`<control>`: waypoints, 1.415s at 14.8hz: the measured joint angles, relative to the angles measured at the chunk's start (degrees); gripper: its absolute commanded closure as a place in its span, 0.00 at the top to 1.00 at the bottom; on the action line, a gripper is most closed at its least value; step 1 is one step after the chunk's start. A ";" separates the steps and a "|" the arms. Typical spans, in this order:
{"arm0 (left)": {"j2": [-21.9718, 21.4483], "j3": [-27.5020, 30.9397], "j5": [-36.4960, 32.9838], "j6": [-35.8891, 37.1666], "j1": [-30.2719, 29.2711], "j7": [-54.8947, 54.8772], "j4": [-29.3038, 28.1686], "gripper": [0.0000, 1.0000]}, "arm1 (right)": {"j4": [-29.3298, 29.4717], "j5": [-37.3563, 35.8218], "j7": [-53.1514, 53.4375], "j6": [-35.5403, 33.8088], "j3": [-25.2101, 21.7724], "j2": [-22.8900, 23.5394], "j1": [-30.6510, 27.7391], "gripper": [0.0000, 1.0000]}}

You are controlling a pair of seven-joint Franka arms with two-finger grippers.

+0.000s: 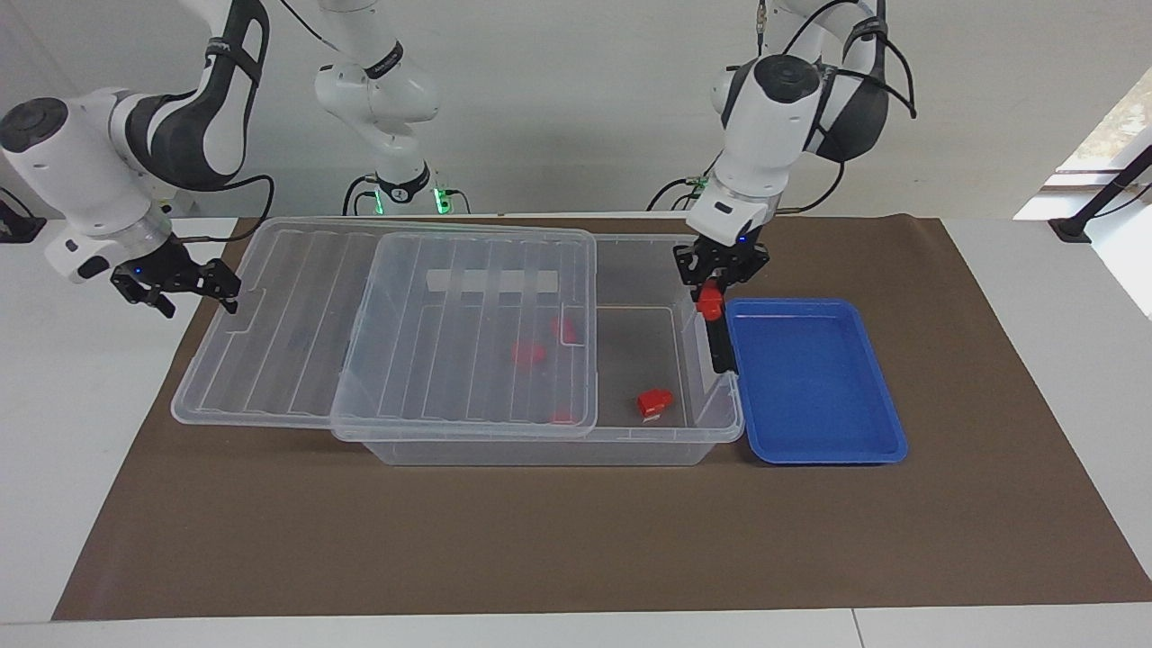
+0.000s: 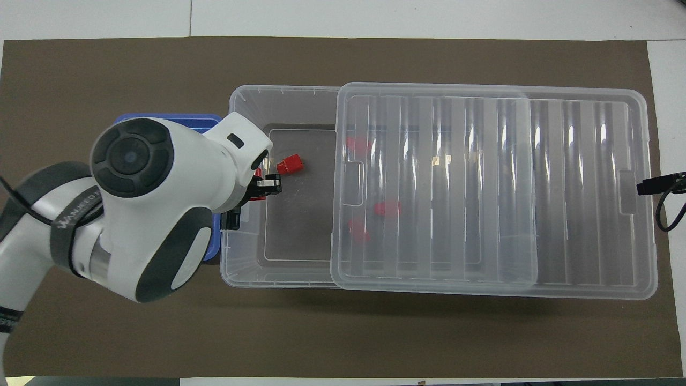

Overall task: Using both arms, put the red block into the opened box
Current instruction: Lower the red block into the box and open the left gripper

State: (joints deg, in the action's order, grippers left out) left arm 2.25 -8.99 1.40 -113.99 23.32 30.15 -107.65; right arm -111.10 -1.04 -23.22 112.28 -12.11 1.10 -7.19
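the left gripper (image 1: 717,286) hangs over the clear box's (image 1: 540,450) open end, above the rim by the black clip handle (image 1: 717,346). its fingers (image 1: 706,277) are pinched tight on the red block (image 1: 711,303), which hangs just below the tips with its long axis roughly level. the right gripper (image 1: 193,286) waits beside the slid-back lid (image 1: 297,324), fingers spread wide. another red block (image 1: 654,402) lies on the box floor.

Shallow blue plastic tray (image 1: 814,387) on a brown rectangular mat (image 1: 576,540), laid over a white bench (image 1: 1035,288), tray just beside a clear bin
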 measured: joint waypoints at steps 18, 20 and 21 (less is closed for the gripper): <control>8.07 0.00 0.00 -20.53 5.94 6.98 -14.01 1.00 | 16.14 0.09 14.36 -20.11 1.67 0.29 11.47 1.00; 8.05 0.06 0.00 -20.55 5.94 7.10 -13.83 1.00 | 16.46 0.23 16.08 -20.20 1.85 0.31 11.54 1.00; 7.96 0.13 0.00 -20.55 5.93 7.17 -13.67 1.00 | 16.58 0.36 17.11 -20.25 2.14 0.32 11.57 1.00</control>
State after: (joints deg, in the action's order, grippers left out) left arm 10.21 -8.87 1.40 -134.54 29.25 37.31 -121.31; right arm -94.52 -0.68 -6.12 92.02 -9.97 1.43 4.38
